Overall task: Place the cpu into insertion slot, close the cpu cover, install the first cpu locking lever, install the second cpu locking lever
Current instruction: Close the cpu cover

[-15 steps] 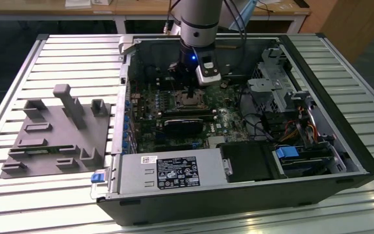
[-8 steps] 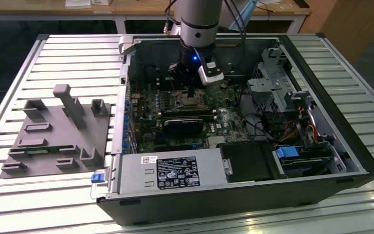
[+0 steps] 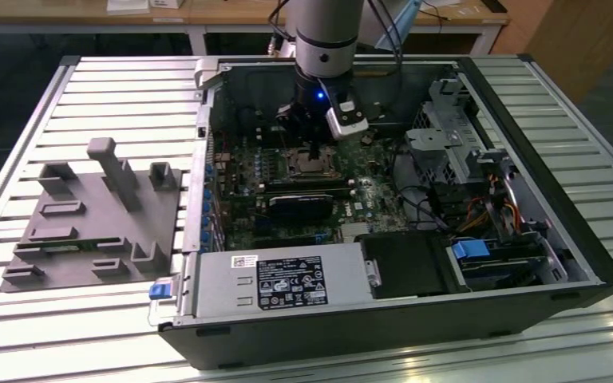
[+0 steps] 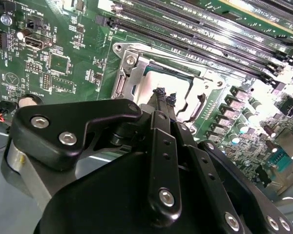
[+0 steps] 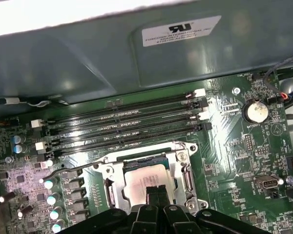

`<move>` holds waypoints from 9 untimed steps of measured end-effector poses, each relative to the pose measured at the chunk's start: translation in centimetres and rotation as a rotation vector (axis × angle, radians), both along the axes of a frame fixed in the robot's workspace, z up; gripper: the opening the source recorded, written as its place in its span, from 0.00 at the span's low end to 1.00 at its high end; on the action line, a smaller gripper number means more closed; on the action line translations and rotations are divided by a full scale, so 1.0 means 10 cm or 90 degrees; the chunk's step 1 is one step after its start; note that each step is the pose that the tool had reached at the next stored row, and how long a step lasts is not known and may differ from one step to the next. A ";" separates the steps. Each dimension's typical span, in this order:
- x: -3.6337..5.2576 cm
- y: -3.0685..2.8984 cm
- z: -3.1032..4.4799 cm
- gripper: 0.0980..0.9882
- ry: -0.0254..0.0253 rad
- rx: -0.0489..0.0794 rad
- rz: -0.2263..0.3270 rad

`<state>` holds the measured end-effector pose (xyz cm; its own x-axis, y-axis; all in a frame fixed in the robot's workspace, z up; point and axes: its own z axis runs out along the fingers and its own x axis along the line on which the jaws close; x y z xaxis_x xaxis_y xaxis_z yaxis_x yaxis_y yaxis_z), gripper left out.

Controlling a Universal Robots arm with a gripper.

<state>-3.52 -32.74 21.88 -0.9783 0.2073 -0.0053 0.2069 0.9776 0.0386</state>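
Observation:
In the exterior view my gripper point(image 3: 304, 137) hangs inside the open computer case, just above the insertion slot point(image 3: 309, 165) on the green board. In both wrist views the cpu point(image 5: 140, 178) point(image 4: 170, 78) lies in the socket, its silver top showing through the window of the cpu cover point(image 5: 183, 176) point(image 4: 130, 78). The cover lies flat around it. My gripper point(image 5: 156, 191) point(image 4: 164, 93) is shut, its two black fingertips side by side directly over the cpu with nothing seen between them. A thin locking lever point(image 5: 68, 170) sticks out sideways from the socket.
Long black memory slots point(image 5: 122, 126) run beside the socket, with a coin battery point(image 5: 255, 111) further off and the case wall point(image 5: 112, 53) behind. A dark block point(image 3: 298, 206), power supply point(image 3: 274, 279) and drive cage point(image 3: 445, 140) crowd the case. A grey fixture point(image 3: 93, 215) sits on the table.

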 end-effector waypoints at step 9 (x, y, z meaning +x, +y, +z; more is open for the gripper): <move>-0.117 -0.009 -0.014 0.00 -0.0234 0.000 -0.001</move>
